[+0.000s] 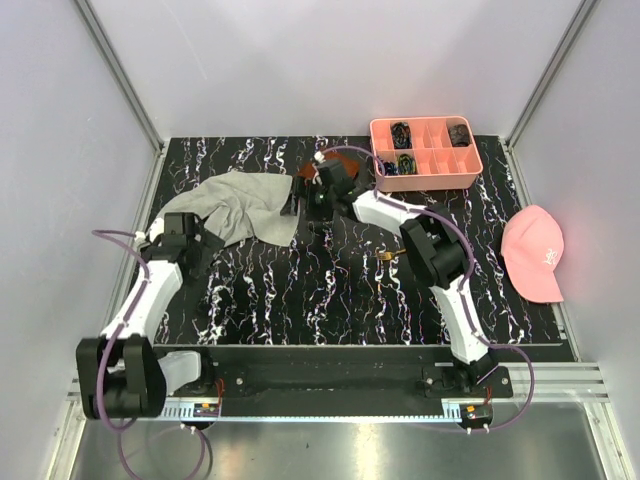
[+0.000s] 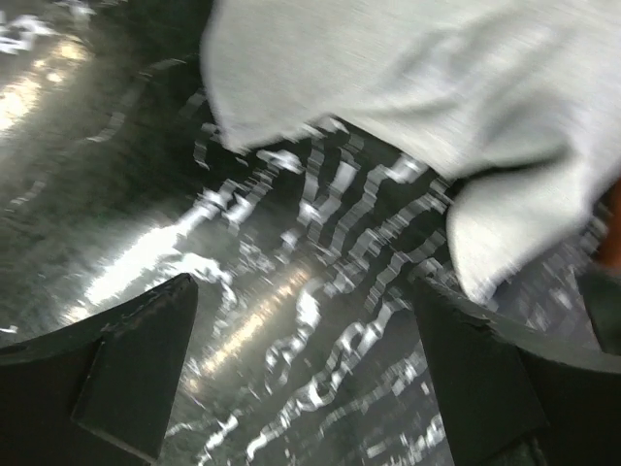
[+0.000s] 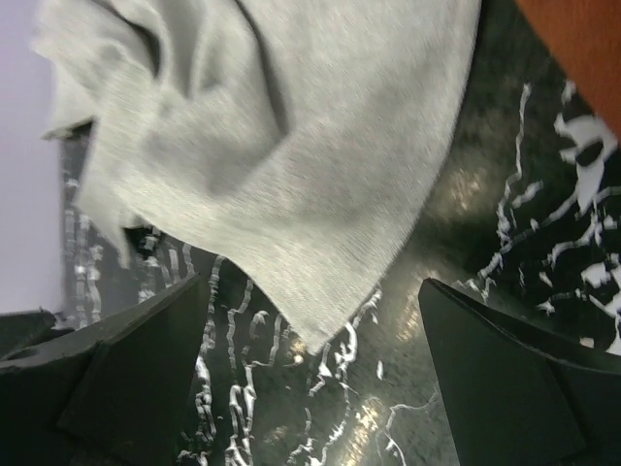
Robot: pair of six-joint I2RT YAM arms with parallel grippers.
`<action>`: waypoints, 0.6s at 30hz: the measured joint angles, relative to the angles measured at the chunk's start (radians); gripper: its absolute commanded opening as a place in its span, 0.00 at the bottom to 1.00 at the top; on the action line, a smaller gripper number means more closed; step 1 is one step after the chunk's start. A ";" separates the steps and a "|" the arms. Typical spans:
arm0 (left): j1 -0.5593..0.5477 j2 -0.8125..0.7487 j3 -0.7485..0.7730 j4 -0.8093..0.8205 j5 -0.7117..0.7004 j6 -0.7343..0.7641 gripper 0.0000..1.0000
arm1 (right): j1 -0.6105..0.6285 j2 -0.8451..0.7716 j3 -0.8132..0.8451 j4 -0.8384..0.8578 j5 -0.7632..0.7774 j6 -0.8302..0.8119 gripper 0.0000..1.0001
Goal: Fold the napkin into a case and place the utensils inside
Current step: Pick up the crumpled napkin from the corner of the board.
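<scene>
My left gripper [image 2: 303, 283] stands with its fingers [image 2: 136, 359] wide apart, and only the black marbled table [image 2: 116, 194] lies between them; nothing is held. The napkin [image 2: 437, 87] lies just ahead of that gripper, its pale grey edge draped in loose folds across the upper part of my left wrist view; this view is blurred, so I cannot tell whether either finger touches the fabric.

My right gripper [image 3: 312, 283] is spread just as wide; its fingers [image 3: 514, 379] sit on either side of a pointed corner of the napkin that reaches down toward the gap, and neither finger presses on it. A rust-brown cloth [image 3: 582, 39] shows at the upper right corner of that view, just beside the grey fabric.

From above, the napkin lies rumpled and unfolded on the far left part of the table, between my two grippers: the left one at its near left edge, the right one at its right edge. One utensil [image 1: 389, 257] shows only as a small gold-coloured end just beside my right arm's elbow, near the middle of the table and well apart from the napkin; the rest of it I cannot make out. A pink tray [image 1: 425, 183] sits at the far right, and a pink cap [image 1: 535, 255] lies at the right edge.
</scene>
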 measured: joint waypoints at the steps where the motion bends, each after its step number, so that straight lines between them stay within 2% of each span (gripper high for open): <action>1: 0.010 0.030 0.000 0.006 -0.008 -0.001 0.93 | 0.008 0.006 0.002 -0.020 0.008 -0.006 1.00; 7: 0.023 0.201 0.036 0.013 -0.090 0.013 0.78 | 0.068 0.011 0.016 -0.153 0.159 -0.097 0.89; 13: 0.023 0.362 0.101 0.019 -0.131 0.050 0.78 | 0.148 0.051 0.109 -0.274 0.310 -0.204 0.83; 18: 0.023 0.375 0.113 0.016 -0.142 0.072 0.80 | 0.199 0.124 0.242 -0.369 0.408 -0.275 0.79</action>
